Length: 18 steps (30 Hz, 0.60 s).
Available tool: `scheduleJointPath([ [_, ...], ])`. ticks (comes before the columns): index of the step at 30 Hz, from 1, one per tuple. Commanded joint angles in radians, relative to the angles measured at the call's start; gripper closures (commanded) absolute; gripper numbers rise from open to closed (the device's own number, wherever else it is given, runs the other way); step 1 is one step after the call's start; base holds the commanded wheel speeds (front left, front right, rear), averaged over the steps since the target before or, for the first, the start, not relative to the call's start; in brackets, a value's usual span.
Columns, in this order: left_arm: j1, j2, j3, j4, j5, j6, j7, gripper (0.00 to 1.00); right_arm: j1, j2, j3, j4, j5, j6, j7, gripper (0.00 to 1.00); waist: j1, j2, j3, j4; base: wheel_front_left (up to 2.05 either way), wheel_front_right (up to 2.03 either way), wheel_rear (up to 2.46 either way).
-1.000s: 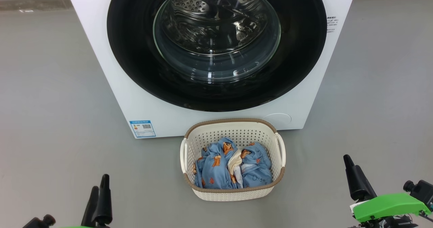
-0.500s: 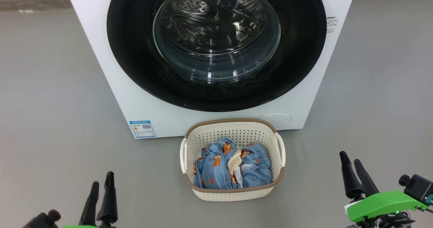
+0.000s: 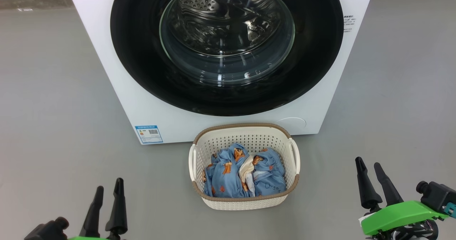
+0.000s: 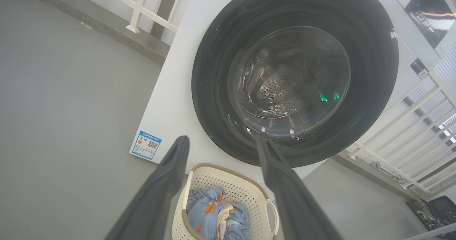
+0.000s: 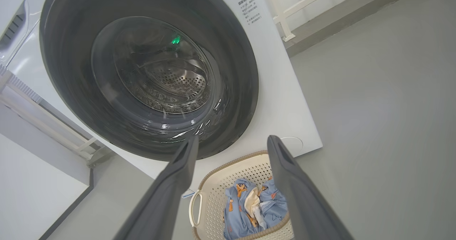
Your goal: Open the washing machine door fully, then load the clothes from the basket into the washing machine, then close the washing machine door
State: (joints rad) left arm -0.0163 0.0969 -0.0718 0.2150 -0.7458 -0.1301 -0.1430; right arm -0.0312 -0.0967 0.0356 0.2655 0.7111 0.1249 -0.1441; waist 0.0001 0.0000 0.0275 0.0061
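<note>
Floor (image 3: 53, 90): plain grey, carries everything in the scene.

Washing machine (image 3: 107, 72): white box, front facing the head camera, standing on the floor at centre.

Washing machine door (image 3: 142, 55): glossy black ring, shut, lying flush against the white front and covering most of its width. Glass window (image 3: 228, 37) bulges at its centre; the perforated steel drum shows through it. No cloth can be made out behind the glass.

Basket (image 3: 245, 204): cream, perforated, brown rim, on the floor just in front of the machine, below the door's lower edge. Its far rim is close to the machine's base; whether they touch, cannot tell.

Clothes (image 3: 228, 176): light blue with orange-brown figures and a fold of cream cloth, bunched in the bottom of the basket, well below its rim.

Left gripper (image 3: 109, 184): low at the near left, over bare floor, well apart from the basket. Jaws spread, nothing between them.

Right gripper (image 3: 367, 161): near right, beside the basket but clear of it. Jaws spread, holding nothing.

Label sticker (image 3: 149, 134): blue, at the machine's lower left corner.
</note>
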Motion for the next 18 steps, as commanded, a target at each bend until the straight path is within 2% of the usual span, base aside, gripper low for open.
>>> scheduleJointPath([
  [1,-0.026,0.019,0.018,-0.035,0.031,0.0,-0.018,0.0,-0.035,-0.018,0.022,-0.031,-0.034,0.004,-0.016,0.0,0.0,0.0,0.001,0.0,0.0,0.0,0.0],
  [18,-0.028,0.037,-0.003,-0.043,0.203,0.0,-0.068,0.0,-0.036,-0.025,0.045,-0.043,-0.207,0.005,-0.066,0.0,0.0,0.0,0.008,-0.002,0.0,0.0,0.0],
])
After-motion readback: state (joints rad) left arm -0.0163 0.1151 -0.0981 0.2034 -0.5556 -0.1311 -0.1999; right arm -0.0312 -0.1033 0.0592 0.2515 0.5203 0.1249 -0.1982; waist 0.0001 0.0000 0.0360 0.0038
